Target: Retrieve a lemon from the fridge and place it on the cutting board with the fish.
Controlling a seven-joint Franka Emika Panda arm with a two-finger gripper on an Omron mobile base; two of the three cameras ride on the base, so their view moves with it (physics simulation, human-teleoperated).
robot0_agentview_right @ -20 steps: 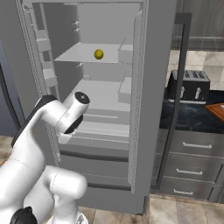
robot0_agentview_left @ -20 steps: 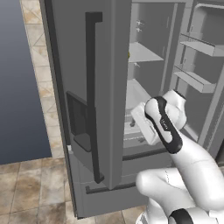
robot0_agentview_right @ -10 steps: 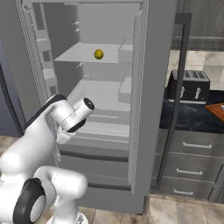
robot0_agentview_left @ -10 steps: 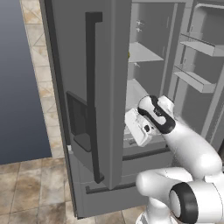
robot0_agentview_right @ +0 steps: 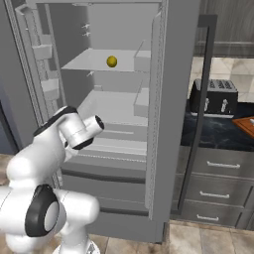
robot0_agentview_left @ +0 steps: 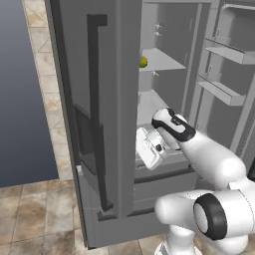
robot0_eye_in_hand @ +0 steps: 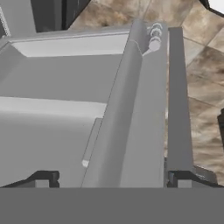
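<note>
Small round yellow lemon (robot0_agentview_right: 112, 61) lodged on upper pale grey shelf (robot0_agentview_right: 94, 62) of tall grey open fridge (robot0_agentview_left: 107, 149), well above wide-spread, empty end effector (robot0_eye_in_hand: 111, 178) aimed low; risked striking lower shelf edge or nudging fruit rearward if raised carelessly.

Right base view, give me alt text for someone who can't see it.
A small yellow lemon sits alone on an upper shelf of the open grey fridge. The white robot arm reaches toward the lower shelves, its hand well below the lemon. To the right, a dark toaster stands on a dark counter above grey drawers.
</note>
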